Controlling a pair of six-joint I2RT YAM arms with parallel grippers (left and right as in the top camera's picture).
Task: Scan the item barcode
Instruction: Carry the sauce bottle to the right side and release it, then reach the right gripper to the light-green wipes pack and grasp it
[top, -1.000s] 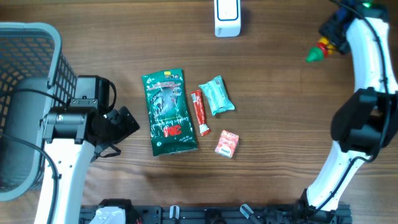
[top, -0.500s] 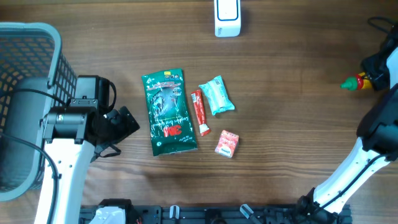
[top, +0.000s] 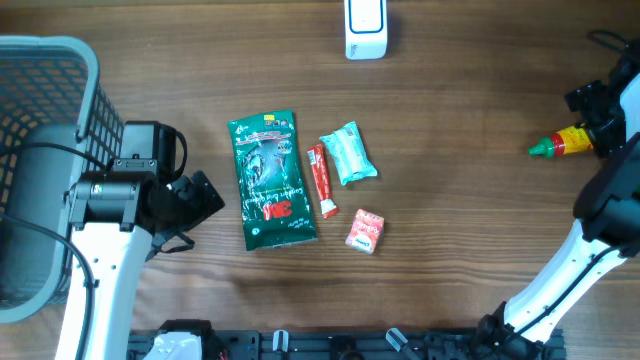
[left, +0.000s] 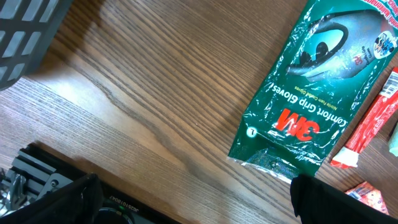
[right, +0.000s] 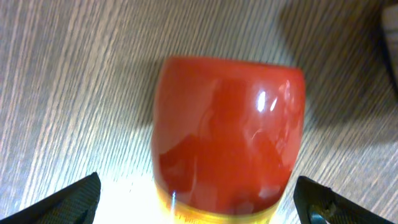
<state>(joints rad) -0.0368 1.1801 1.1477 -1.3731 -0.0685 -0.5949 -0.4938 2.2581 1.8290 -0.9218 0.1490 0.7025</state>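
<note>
The item, a red sauce bottle (top: 562, 142) with a green cap and a yellow label, lies on its side at the table's right edge, cap pointing left. My right gripper (top: 593, 126) hovers at its base end. In the right wrist view the red bottle (right: 230, 130) sits between the black fingertips (right: 78, 196) with wood showing on both sides, so this gripper (right: 202, 205) is open and not touching it. The white scanner (top: 365, 28) stands at the back middle. My left gripper (top: 200, 200) is open over bare wood (left: 193, 208), left of the green glove pack (left: 317, 93).
A grey mesh basket (top: 60, 60) fills the left side. In the middle lie the green glove pack (top: 272, 180), a red stick packet (top: 322, 182), a teal packet (top: 348, 153) and a small red-and-white box (top: 366, 231).
The right arm carried the bottle from the back right toward the right edge, then its jaws opened and the bottle now lies on the table. The left arm has not moved.
</note>
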